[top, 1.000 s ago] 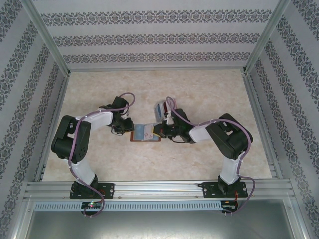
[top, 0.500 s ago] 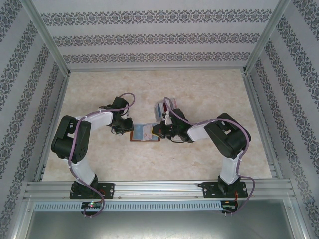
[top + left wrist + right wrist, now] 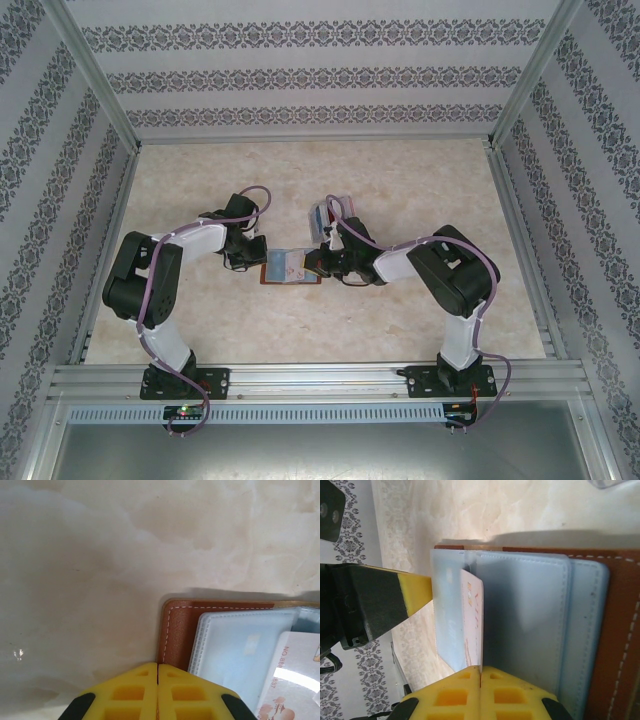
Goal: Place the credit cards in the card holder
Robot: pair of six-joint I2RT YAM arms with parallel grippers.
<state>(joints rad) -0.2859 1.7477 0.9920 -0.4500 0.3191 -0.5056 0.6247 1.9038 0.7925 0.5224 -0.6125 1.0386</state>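
The brown card holder (image 3: 290,268) lies open on the table between both arms, its grey-blue inside (image 3: 530,620) up and a clear sleeve (image 3: 235,645) on top. My right gripper (image 3: 480,667) is shut on a credit card (image 3: 472,620), held on edge with its far end in at the sleeve's pocket. My left gripper (image 3: 158,665) is shut, tips down at the holder's brown stitched corner (image 3: 177,630). I cannot tell whether it pinches that edge. The held card's printed face (image 3: 295,680) shows above the sleeve. More credit cards (image 3: 322,214) lie just behind the right gripper (image 3: 318,262).
The pale marble-patterned table (image 3: 400,180) is walled by patterned panels at the back and both sides. An aluminium rail (image 3: 320,378) runs along the near edge. The left arm's yellow finger (image 3: 415,594) stands against the sleeve's far edge.
My left gripper's jaws have closed at the holder's left edge. The right gripper has edged a little to the left with its card. The holder has stayed put.
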